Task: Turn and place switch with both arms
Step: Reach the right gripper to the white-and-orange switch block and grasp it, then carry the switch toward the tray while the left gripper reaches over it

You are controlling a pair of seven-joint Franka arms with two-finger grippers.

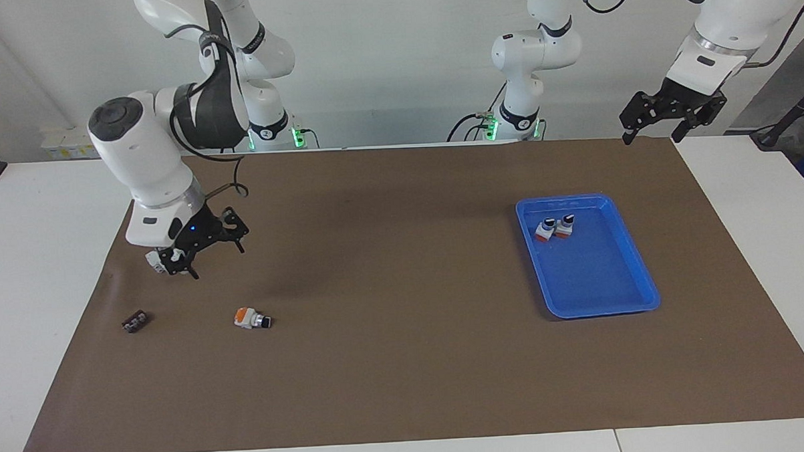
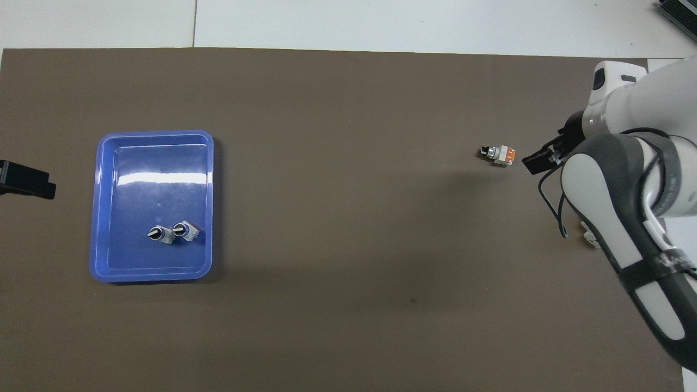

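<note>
Toward the right arm's end of the counter (image 1: 56,278), seen from across, the switch (image 1: 251,318) lies on its side on the brown mat (image 1: 407,359), well out from the robots. It is a small piece with a white body, an orange block at one end and a black knob at the other, the knob pointing toward the middle of the counter. No writing on it can be read. Over the mat, the right pincer (image 1: 212,256) hangs low with its black fingers spread wide and nothing between them. It partly covers a white-and-red block (image 1: 153,259) that is nearer to the robots than the switch. A tiny flat black piece (image 1: 135,321) lies closer to the mat's edge at that end. At the left arm's end sits a glossy blue tray (image 1: 634,271), rectangular with rounded corners, holding two more switches (image 1: 554,228) side by side, knobs up. The left pincer (image 1: 659,127) waits, raised over the mat's corner closest to the robots, open and empty.

From above, the switch (image 2: 498,154) shows a silver collar between knob and body. The right pincer (image 2: 539,161) appears just beside its orange end, and the white arm hides most of the block. The tray (image 2: 98,218) gleams with reflected light. Only one black part of the left pincer (image 2: 27,183) shows, at the picture's edge.
</note>
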